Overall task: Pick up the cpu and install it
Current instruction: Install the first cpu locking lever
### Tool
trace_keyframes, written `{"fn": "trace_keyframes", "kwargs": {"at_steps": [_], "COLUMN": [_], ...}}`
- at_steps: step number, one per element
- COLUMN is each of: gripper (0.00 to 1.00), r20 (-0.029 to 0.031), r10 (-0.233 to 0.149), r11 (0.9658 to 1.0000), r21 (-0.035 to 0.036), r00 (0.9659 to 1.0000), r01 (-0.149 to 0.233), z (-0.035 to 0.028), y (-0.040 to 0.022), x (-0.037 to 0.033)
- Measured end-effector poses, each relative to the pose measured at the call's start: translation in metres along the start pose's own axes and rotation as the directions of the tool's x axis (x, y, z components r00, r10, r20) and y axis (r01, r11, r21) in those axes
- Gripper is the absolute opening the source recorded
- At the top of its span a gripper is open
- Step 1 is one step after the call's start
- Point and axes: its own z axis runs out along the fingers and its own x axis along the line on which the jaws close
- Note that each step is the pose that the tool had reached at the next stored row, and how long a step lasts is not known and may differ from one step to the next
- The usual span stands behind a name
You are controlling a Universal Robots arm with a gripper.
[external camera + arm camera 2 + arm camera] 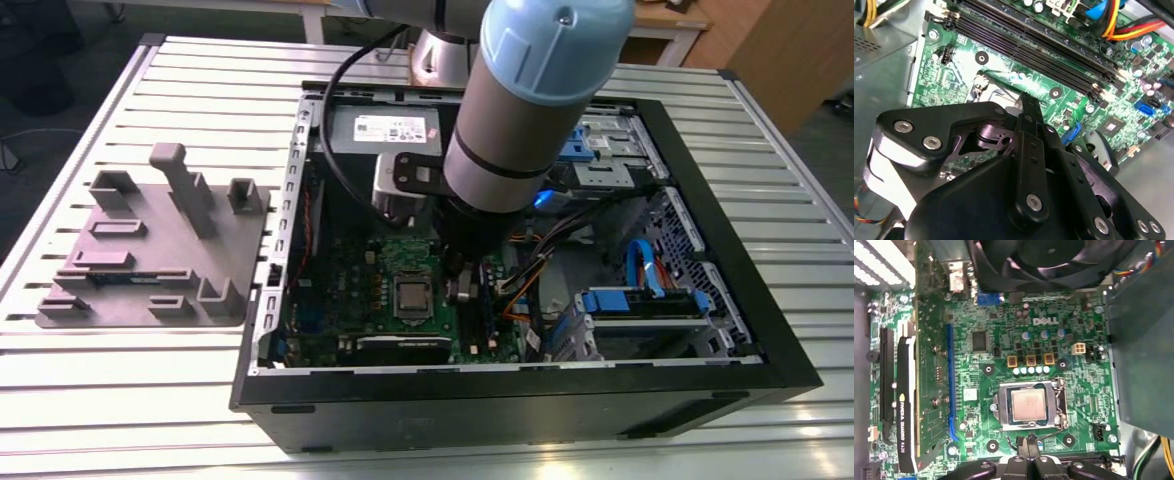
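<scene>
Table: slatted metal, bearing all else.
Case: black, side panel off, lying flat, enclosing the socket.
Arm: reaching down into the case, ending just beside the socket.
Board: green, carrying the socket near its middle.
Fan: black, well apart from the socket, past a row of capacitors.
Card: long and dark, standing on edge, well apart from the socket across bare board.
Cables: orange and yellow, near the socket on the arm's side.
Socket: square, with a metal frame around it; landmark for this entry.
Cpu: silver top up, lying flat and square inside the socket, apparently placed already.
Gripper: fingers pressed together, gripping nothing seen, poised just beside the socket's edge, apart from the cpu.
Lever: thin wire along the socket edge nearest the gripper; latched or not, cannot tell.

Handling note, as judgement: step in hand appears to be working the socket's lever. Best done with no sideways drag across the socket. Contact on the lever only. Clearance from cpu and cables worth minding.
</scene>
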Motion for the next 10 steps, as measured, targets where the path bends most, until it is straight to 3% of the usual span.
{"fn": "trace_keyframes", "kwargs": {"at_steps": [5, 10], "gripper": [0.1, 0.1], "r20": [-0.0013, -0.0062], "r10": [-0.019, -0.038], "r11": [0.9998, 0.9993], "r21": [0.0052, 0.0072], "r00": [0.9998, 0.9993], "r01": [0.019, 0.038], "z": [0.0059, 0.0073], "y": [0.0024, 0.0031], "x": [0.0004, 0.0013]}}
